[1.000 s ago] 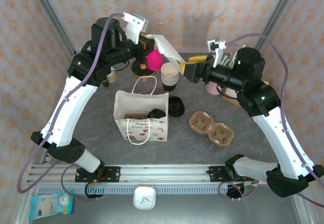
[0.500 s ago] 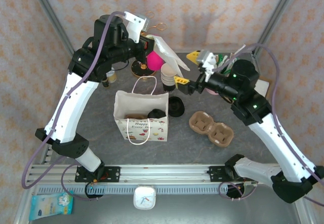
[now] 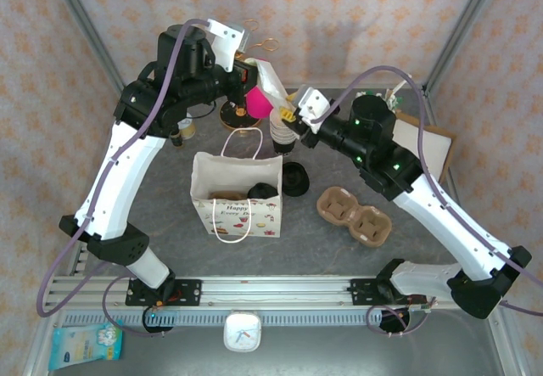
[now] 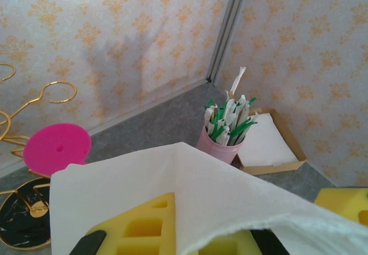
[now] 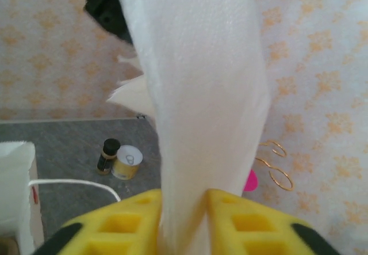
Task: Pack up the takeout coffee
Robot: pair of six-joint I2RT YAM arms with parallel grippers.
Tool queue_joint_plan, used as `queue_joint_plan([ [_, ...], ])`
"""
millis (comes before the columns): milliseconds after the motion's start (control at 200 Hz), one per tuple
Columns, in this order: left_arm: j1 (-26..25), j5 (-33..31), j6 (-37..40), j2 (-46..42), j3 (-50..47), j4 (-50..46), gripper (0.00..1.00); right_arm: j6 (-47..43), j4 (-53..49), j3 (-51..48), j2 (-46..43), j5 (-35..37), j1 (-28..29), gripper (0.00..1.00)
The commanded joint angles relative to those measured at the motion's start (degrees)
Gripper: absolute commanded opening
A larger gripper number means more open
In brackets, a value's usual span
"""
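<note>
Left arm stands high, elbow bent, forearm reaching toward the back wall. The left gripper [image 3: 252, 75] hangs over the rear of the table, fingers closed on the upper end of a white napkin [image 3: 276, 86]. In the left wrist view the sheet drapes over its yellow fingers [image 4: 144, 227] and partly hides the right one. Right arm stretches across from the right, wrist raised. The right gripper [image 5: 184, 209] is closing on the lower end of the same napkin, which is strung between the two grippers above the cup stack [image 3: 284, 130]; its yellow pads [image 5: 123, 220] stand on both sides of the sheet. The coffee [image 3: 263, 191] sits inside the open bag [image 3: 242, 219] at table centre. Its black lid shows at the bag's right end, with brown pulp beside it — the cup body is hidden by the bag wall. A loose black lid [image 3: 295, 179] lies just right of the bag, and a spare carrier [image 3: 355, 215] lies further right. The wrist views cut off both arms.
</note>
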Motion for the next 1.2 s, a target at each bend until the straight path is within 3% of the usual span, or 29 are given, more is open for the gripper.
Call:
queue_joint_plan([
  [0,-0.2,-1.2,-1.3,0.1,1.8,-1.5,0.00,0.9,6.0,0.2,-0.4,5.7,0.3,0.08],
  [65,-0.1,-1.4,-1.3,0.1,1.8,-1.9,0.00,2.7,6.3,0.8,-0.3,6.8,0.3,0.00],
  [175,-0.1,-2.9,-0.9,-0.2,2.0,-2.7,0.00,8.1,7.0,1.4,-0.2,10.3,0.3,0.00],
  [335,0.2,-5.4,0.7,-1.5,3.1,-3.8,0.32,14.2,-0.1,5.8,2.1,15.2,0.3,0.00],
  [631,1.0,-5.2,7.2,-6.9,-6.0,-2.8,0.51,14.7,-7.0,8.9,0.7,9.6,0.3,0.00],
  [686,1.2,-9.1,9.5,-10.6,-11.4,1.8,0.54,15.0,-9.0,10.4,0.9,7.6,0.3,0.00],
  [731,1.4,-11.3,11.4,-14.8,-17.3,7.8,0.65,17.1,-11.2,12.7,2.0,8.5,0.2,0.00],
  [831,3.0,-8.8,12.8,-21.9,-25.8,18.0,0.85,20.9,-17.1,18.3,4.7,9.2,0.1,0.00],
  [1011,6.7,-6.6,9.5,-26.2,-32.7,24.2,0.88,31.3,-21.2,22.0,6.5,8.8,-1.4,0.00],
  [1196,8.3,1.9,5.5,-31.0,-41.8,32.1,0.92,47.0,-24.5,24.7,7.8,3.8,-5.4,0.00],
])
